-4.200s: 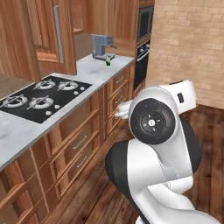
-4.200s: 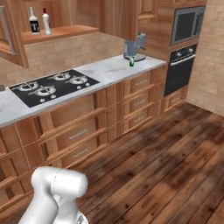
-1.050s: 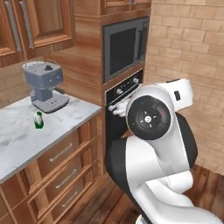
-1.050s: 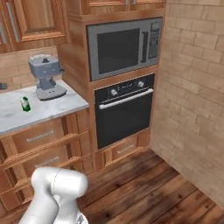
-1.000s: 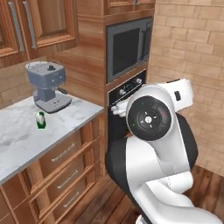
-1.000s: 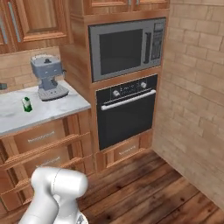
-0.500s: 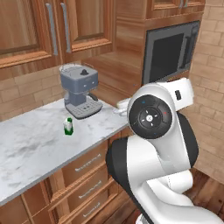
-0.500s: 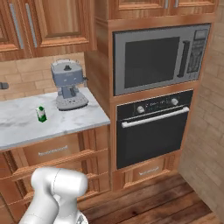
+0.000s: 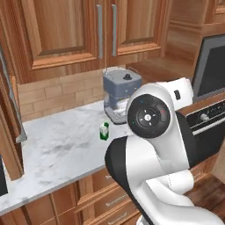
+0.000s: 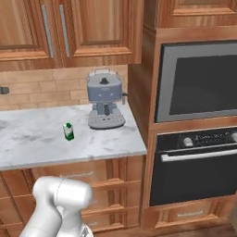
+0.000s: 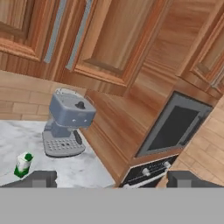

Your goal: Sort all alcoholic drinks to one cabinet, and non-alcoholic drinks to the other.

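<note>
A small green-and-white carton [image 9: 104, 131] [image 10: 68, 132] [image 11: 23, 164], one of the non-alcoholic drinks, stands upright on the marble counter [image 9: 61, 149] [image 10: 32, 143], just left of a grey-blue coffee machine. Above the counter hangs a reddish-brown wall cabinet [image 9: 83, 33] [image 10: 88, 32] [image 11: 109, 39] with both panelled doors shut. My gripper [image 11: 113, 179] is open and holds nothing; it hangs well short of the counter, and its left fingertip [image 11: 41, 178] shows just below the carton. The alcoholic drinks are out of view.
The coffee machine [image 9: 121, 94] [image 10: 105, 99] [image 11: 65, 122] sits at the counter's right end. Right of it, a tall wooden unit holds a microwave [image 10: 199, 81] [image 9: 211, 70] above an oven [image 10: 194, 171]. Drawers run under the counter. A wooden panel edge [image 9: 9, 123] stands at the far left.
The base has driven along the kitchen, so the whole picture has shifted: counter, carton and coffee machine are nearer and more central, the oven unit further right. The gripper stays open.
</note>
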